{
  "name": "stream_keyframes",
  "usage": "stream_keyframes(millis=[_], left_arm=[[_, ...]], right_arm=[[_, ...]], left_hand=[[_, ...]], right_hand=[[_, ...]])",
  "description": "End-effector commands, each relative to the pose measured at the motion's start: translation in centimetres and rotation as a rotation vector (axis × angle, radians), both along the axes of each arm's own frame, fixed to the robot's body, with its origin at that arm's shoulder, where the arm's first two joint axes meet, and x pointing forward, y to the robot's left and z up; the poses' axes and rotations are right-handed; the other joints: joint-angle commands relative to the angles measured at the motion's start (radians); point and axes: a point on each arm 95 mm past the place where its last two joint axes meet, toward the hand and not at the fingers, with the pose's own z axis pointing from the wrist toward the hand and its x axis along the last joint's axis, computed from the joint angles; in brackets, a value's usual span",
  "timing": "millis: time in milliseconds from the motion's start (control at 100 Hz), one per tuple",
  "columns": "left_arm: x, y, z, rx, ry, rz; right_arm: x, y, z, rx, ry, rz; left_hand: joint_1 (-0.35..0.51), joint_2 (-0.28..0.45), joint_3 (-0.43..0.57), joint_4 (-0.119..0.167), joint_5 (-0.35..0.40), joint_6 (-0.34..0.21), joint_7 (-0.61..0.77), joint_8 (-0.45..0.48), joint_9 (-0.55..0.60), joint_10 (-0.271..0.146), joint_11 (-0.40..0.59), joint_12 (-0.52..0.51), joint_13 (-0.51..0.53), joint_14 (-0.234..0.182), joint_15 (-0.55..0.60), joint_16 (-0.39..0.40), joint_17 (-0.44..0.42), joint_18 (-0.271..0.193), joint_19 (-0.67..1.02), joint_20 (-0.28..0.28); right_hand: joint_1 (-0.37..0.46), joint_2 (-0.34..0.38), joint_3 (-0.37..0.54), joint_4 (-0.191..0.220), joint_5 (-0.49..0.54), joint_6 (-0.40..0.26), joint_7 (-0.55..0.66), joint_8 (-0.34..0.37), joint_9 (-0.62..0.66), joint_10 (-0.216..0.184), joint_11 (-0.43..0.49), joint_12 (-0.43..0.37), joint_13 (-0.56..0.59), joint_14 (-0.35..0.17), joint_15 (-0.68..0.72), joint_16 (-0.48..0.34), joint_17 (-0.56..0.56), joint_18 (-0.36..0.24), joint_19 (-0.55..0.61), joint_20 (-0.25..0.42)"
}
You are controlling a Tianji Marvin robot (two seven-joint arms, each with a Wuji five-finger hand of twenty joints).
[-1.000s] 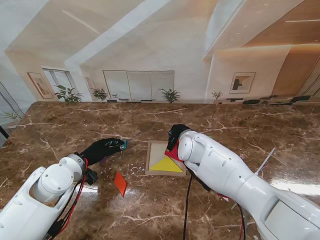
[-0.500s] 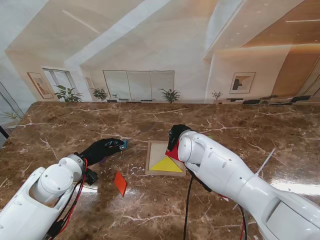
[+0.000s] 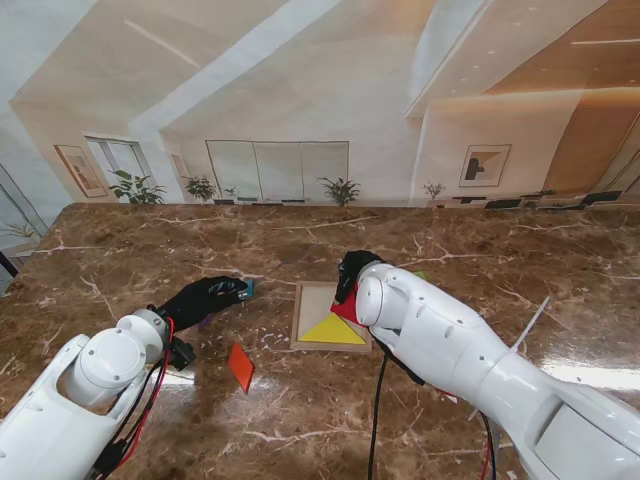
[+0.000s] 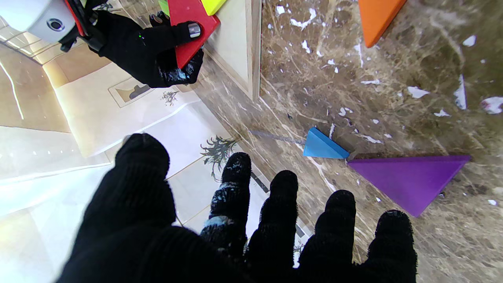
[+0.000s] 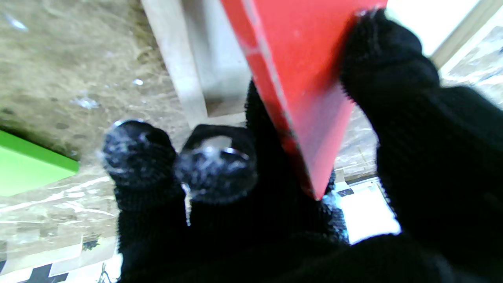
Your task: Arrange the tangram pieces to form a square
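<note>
Marble table [image 3: 120, 250]: tray [image 3: 306, 300], orange piece [image 3: 240, 366].

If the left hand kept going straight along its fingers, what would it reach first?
Probably the small blue triangle, which lies just ahead of the open left hand; the purple triangle sits beside it, ahead of the outer fingers. How high the hand is above the table is unclear.

A glossy brown marble table [image 3: 150, 250] with white veins; behind it are framed pictures, potted plants and ceiling lights.
</note>
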Motion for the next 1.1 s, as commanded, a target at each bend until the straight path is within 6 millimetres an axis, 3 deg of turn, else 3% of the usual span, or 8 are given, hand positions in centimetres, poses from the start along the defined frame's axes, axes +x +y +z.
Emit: stream_keyframes(millis=[0, 430, 460, 610, 630, 670, 1090], left_arm=[[-0.16, -0.02, -0.26, 0.000, 0.005, -0.002], [-0.11, 0.02, -0.25, -0.001, 0.002, -0.003], [-0.10, 0.01, -0.25, -0.001, 0.002, -0.003], [-0.05, 0.00, -0.23, -0.002, -0.001, -0.002], [-0.05, 0.00, -0.22, -0.003, -0.001, -0.002], [-0.05, -0.01, -0.22, -0.003, -0.002, -0.002], [-0.04, -0.01, -0.22, -0.007, -0.009, -0.002]], right_arm=[[-0.30, 0.00, -0.48, -0.007, 0.025, -0.001], [-0.43, -0.11, -0.45, -0.039, 0.014, 0.014], [-0.44, -0.12, -0.45, -0.041, 0.012, 0.016], [-0.45, -0.15, -0.41, -0.045, 0.008, 0.023], [-0.45, -0.14, -0.40, -0.044, 0.007, 0.023], [-0.47, -0.13, -0.36, -0.044, 0.005, 0.024], [-0.68, 0.02, -0.11, -0.044, -0.002, 0.039]], left_hand=[[0.036, 0.032, -0.029, 0.022, 0.013, -0.013, -0.008, -0.021, 0.022, 0.003, 0.000, -0.003, 0.000, -0.014, -0.020, -0.009, -0.008, -0.017, -0.029, 0.025], [0.035, 0.032, -0.028, 0.022, 0.014, -0.014, -0.009, -0.021, 0.023, 0.002, 0.000, -0.003, 0.000, -0.013, -0.020, -0.009, -0.007, -0.017, -0.029, 0.025], [0.036, 0.032, -0.028, 0.022, 0.014, -0.013, -0.008, -0.021, 0.023, 0.003, 0.000, -0.003, 0.001, -0.014, -0.020, -0.009, -0.007, -0.016, -0.029, 0.025], [0.038, 0.033, -0.026, 0.022, 0.015, -0.014, -0.008, -0.021, 0.023, 0.002, 0.000, -0.003, 0.001, -0.014, -0.020, -0.009, -0.007, -0.016, -0.029, 0.025], [0.039, 0.032, -0.026, 0.022, 0.015, -0.013, -0.008, -0.021, 0.024, 0.002, 0.000, -0.003, 0.001, -0.013, -0.020, -0.009, -0.007, -0.016, -0.029, 0.025], [0.039, 0.033, -0.026, 0.022, 0.014, -0.013, -0.008, -0.021, 0.024, 0.002, 0.000, -0.003, 0.001, -0.014, -0.020, -0.009, -0.006, -0.017, -0.028, 0.025], [0.039, 0.033, -0.026, 0.021, 0.015, -0.013, -0.008, -0.021, 0.025, 0.002, 0.000, -0.003, 0.001, -0.013, -0.020, -0.009, -0.006, -0.015, -0.028, 0.025]], right_hand=[[-0.038, -0.002, 0.046, 0.042, 0.004, 0.011, 0.027, 0.031, 0.079, -0.013, -0.005, 0.015, -0.022, -0.066, 0.027, -0.004, 0.001, 0.012, 0.062, 0.016], [-0.070, 0.008, 0.041, 0.065, 0.011, 0.047, -0.060, 0.063, 0.078, -0.010, -0.026, 0.028, -0.022, -0.066, 0.028, -0.007, -0.001, 0.013, 0.068, 0.017], [-0.074, 0.005, 0.043, 0.066, 0.014, 0.050, -0.090, 0.099, 0.079, -0.011, -0.032, 0.035, -0.022, -0.067, 0.029, -0.009, -0.001, 0.013, 0.068, 0.017], [-0.086, 0.008, 0.039, 0.079, 0.018, 0.066, -0.131, 0.116, 0.078, -0.010, -0.039, 0.036, -0.022, -0.066, 0.029, -0.009, -0.001, 0.013, 0.069, 0.016], [-0.087, 0.011, 0.038, 0.084, 0.021, 0.069, -0.161, 0.166, 0.080, -0.008, -0.045, 0.040, -0.022, -0.065, 0.029, -0.009, -0.001, 0.013, 0.069, 0.016], [-0.088, 0.010, 0.037, 0.085, 0.022, 0.071, -0.172, 0.183, 0.080, -0.008, -0.046, 0.041, -0.022, -0.064, 0.028, -0.010, -0.001, 0.013, 0.069, 0.016], [-0.112, 0.017, 0.036, 0.119, 0.001, 0.120, -0.286, 0.191, 0.078, 0.000, -0.048, 0.049, -0.023, -0.053, 0.027, -0.011, -0.009, 0.023, 0.065, 0.019]])
